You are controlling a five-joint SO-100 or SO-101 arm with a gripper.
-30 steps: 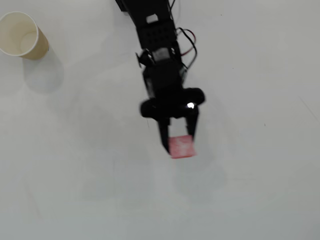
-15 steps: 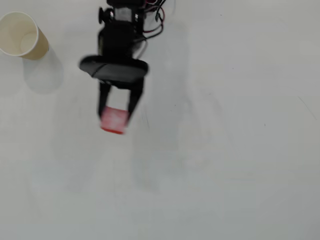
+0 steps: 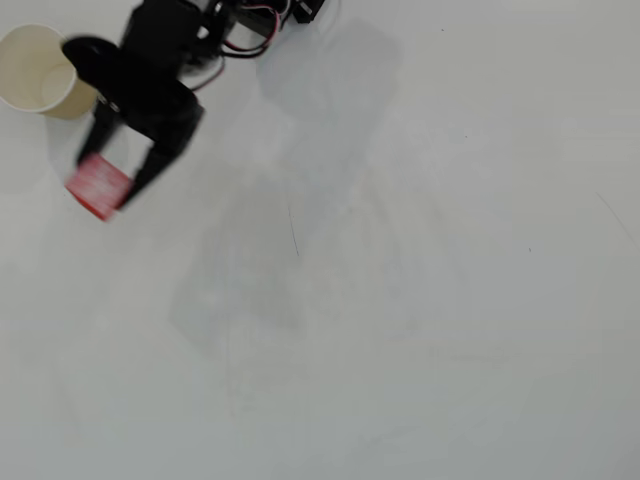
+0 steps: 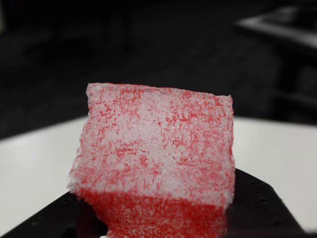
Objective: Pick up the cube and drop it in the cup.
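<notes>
In the overhead view my black gripper [image 3: 103, 180] is shut on the red cube [image 3: 98, 187] and holds it above the table at the upper left. The beige cup [image 3: 40, 70] stands upright in the top left corner, up and left of the cube, with its pale inside showing. The arm's body overlaps the cup's right side in that view. The wrist view is filled by the cube [image 4: 156, 163], red with a whitish speckled face, sitting between the black fingers [image 4: 257, 203] at the bottom edge.
White tabletop [image 3: 400, 300] spreads to the right and below the arm in the overhead view, with soft shadows on it. The arm's red and black wires [image 3: 250, 25] hang near the top edge.
The arm has swung left across the table with the cube held in its gripper, from the middle to beside the cup. The cup has not moved.
</notes>
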